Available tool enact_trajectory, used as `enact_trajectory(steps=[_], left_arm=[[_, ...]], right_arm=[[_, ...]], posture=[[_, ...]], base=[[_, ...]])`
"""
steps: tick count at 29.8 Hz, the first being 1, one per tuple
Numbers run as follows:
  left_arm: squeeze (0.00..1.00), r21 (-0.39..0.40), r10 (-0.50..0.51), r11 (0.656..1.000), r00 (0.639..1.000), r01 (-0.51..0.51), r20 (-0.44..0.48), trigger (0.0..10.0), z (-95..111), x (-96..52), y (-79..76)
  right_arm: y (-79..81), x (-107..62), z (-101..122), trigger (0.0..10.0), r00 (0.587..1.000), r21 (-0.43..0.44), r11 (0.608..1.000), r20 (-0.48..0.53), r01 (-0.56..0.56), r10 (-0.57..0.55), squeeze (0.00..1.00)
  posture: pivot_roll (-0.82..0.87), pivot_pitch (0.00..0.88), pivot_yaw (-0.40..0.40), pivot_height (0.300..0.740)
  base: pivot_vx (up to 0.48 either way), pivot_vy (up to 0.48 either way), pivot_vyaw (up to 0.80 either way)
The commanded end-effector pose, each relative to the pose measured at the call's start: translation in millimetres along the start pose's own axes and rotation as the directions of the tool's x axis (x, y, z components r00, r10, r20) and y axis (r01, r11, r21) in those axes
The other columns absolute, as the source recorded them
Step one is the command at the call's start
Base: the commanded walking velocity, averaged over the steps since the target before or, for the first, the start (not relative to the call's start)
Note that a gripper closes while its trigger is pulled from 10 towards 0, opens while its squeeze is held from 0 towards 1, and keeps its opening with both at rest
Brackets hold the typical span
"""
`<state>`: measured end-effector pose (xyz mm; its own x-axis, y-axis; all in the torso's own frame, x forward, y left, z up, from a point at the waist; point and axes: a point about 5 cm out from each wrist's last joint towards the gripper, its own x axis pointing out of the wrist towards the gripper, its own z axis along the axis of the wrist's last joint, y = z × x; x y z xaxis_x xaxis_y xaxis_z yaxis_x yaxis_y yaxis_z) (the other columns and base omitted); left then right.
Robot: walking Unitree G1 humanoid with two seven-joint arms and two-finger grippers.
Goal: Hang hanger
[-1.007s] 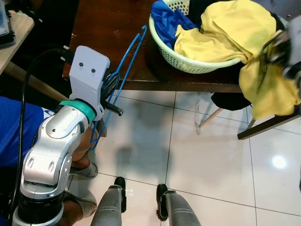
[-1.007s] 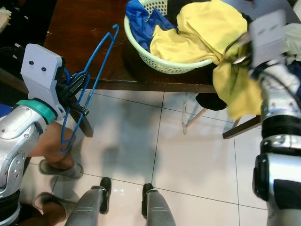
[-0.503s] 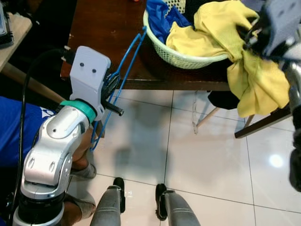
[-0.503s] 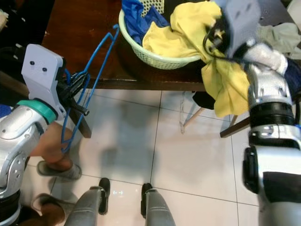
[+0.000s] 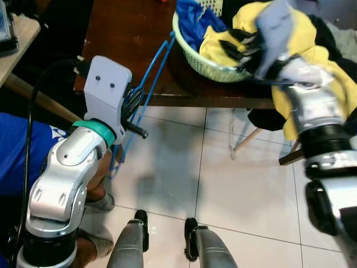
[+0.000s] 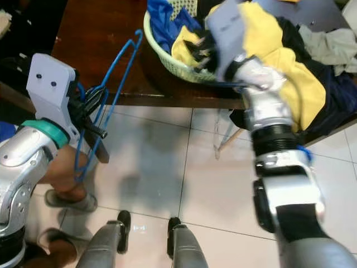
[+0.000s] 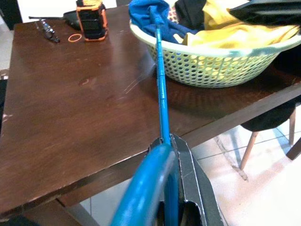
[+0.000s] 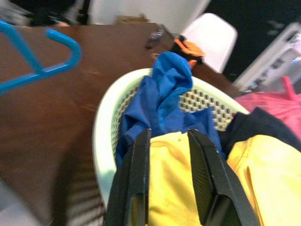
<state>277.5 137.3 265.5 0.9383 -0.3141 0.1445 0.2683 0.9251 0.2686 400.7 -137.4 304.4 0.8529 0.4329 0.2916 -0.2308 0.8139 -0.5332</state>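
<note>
A blue wire hanger [image 5: 149,84] leans out past the front edge of the dark wooden table [image 5: 128,33]. My left gripper [image 5: 132,109] is shut on it low down; in the left wrist view the hanger's rod [image 7: 161,84] runs from the fingers towards the basket. My right gripper [image 5: 233,47] hovers over the pale green laundry basket [image 5: 196,54], fingers [image 8: 136,179] apart above a yellow garment [image 8: 174,188] and a blue one [image 8: 167,94]. The yellow shirt [image 6: 301,84] lies draped over the basket and the table edge behind my right arm.
A person in blue [image 5: 17,151] sits at my left, two sandalled feet [image 5: 100,201] on the white tiles. Chair legs [image 5: 245,142] stand under the table. Dark and grey clothes [image 6: 329,44] are piled at the right. An orange-black device [image 7: 89,21] lies on the table.
My right gripper has swung left from the table's right end to above the basket. The yellow shirt no longer hangs from it. The left gripper and hanger stayed put.
</note>
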Motion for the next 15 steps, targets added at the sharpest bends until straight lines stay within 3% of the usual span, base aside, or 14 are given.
enact_trajectory(steps=[1, 5, 7, 8, 10, 15], left_arm=[[0.0, 0.0, -0.006, 1.0, 1.0, 0.006, 0.004, 10.0, -1, -4.2, -2.6], [0.0, 0.0, -0.006, 1.0, 1.0, 0.006, 0.002, 10.0, -2, -4.3, -2.4], [0.0, -0.003, -0.009, 1.0, 1.0, 0.009, 0.002, 10.0, -2, -3.3, -3.9], [0.0, -0.003, -0.009, 1.0, 1.0, 0.009, 0.002, 10.0, -2, -3.3, -3.9], [0.0, -0.009, -0.012, 1.0, 1.0, 0.012, 0.004, 10.0, -2, -2.4, -5.8], [0.0, -0.01, -0.01, 1.0, 1.0, 0.01, 0.005, 10.0, -2, -2.7, -5.6]], right_arm=[[-16.1, -1.2, -8, 10.0, 0.982, -0.026, 0.985, -0.082, 0.169, -0.17, 0.38], [-18.0, -1.4, -11, 10.0, 0.975, -0.023, 0.981, -0.111, 0.194, -0.195, 0.38], [-23.2, -1.3, -14, 10.0, 0.956, -0.064, 0.967, -0.148, 0.247, -0.254, 1.0], [-23.2, -1.3, -14, 10.0, 0.956, -0.064, 0.967, -0.148, 0.247, -0.254, 1.0], [-35.7, -4.0, -23, 10.0, 0.913, -0.12, 0.932, -0.191, 0.343, -0.361, 1.0], [-37.7, -5.2, -27, 10.0, 0.901, -0.14, 0.922, -0.201, 0.362, -0.384, 1.0]], posture=[[0.06, 0.238, -0.028, 0.74], [0.06, 0.238, -0.028, 0.74], [0.05, 0.239, -0.028, 0.74], [0.05, 0.239, -0.028, 0.74], [0.06, 0.242, -0.033, 0.74], [0.06, 0.242, -0.033, 0.74]], base=[[0.0, 0.0, 0.0], [0.0, 0.0, 0.0], [0.0, 0.0, 0.0], [0.0, 0.0, 0.0], [0.0, 0.0, 0.0], [0.0, 0.0, 0.0]])
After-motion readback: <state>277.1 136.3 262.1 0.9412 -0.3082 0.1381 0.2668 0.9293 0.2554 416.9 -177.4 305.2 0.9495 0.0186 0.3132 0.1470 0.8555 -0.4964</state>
